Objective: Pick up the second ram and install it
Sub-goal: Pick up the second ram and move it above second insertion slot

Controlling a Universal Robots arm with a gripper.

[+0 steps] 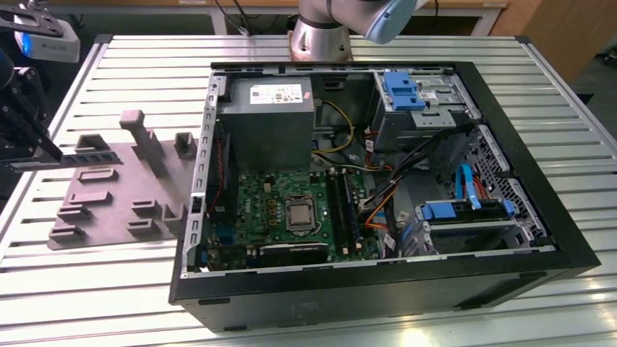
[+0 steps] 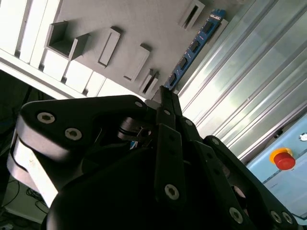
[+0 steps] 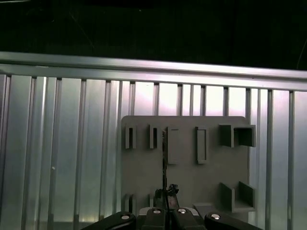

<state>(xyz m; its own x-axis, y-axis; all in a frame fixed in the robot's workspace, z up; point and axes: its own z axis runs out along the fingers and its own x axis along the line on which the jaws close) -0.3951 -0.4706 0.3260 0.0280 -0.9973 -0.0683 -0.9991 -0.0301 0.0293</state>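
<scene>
Second wrist view: jaws clamp second ram (image 2: 194,46) above tray (image 2: 144,19).

The memory stick (image 2: 194,45) is blue with a row of black chips; the gripper (image 2: 165,96) is black. The tray (image 1: 106,240) is plain grey on a ribbed silver tabletop (image 1: 97,289). The board (image 1: 270,191) is green inside the black case (image 1: 386,293)

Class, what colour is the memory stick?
The ram is blue, best seen in the second wrist view.
</scene>
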